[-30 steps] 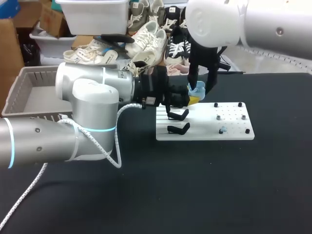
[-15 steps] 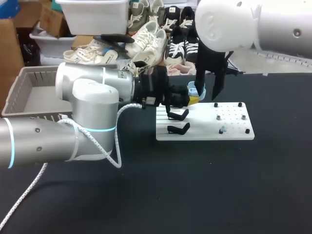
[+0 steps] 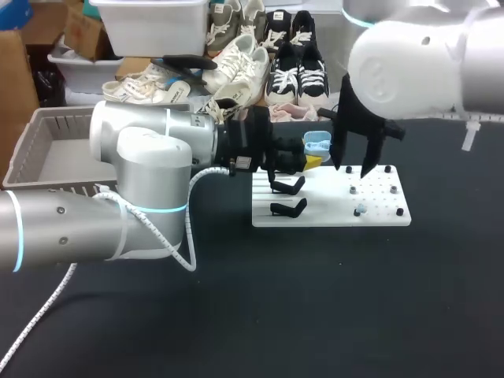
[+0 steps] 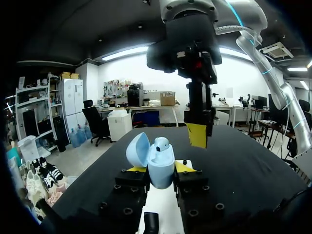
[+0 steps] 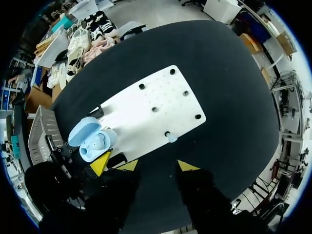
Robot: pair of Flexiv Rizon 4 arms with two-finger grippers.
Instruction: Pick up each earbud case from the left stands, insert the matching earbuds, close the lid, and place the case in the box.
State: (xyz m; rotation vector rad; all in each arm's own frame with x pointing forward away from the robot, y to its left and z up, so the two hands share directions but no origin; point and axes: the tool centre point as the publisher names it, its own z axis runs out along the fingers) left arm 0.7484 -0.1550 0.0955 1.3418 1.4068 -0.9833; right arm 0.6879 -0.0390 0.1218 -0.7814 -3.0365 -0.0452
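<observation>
Black table shows on all sides of the white board. A loose earbud sits by the board's near edge. The left pincer is clamped on the blue case over the board's left end, lid open, with a seated earbud inside. The right pincer hangs over the board with its fingers apart. The grey box is well left of the board.

case in left tool | right tool over board | basket far left
</observation>
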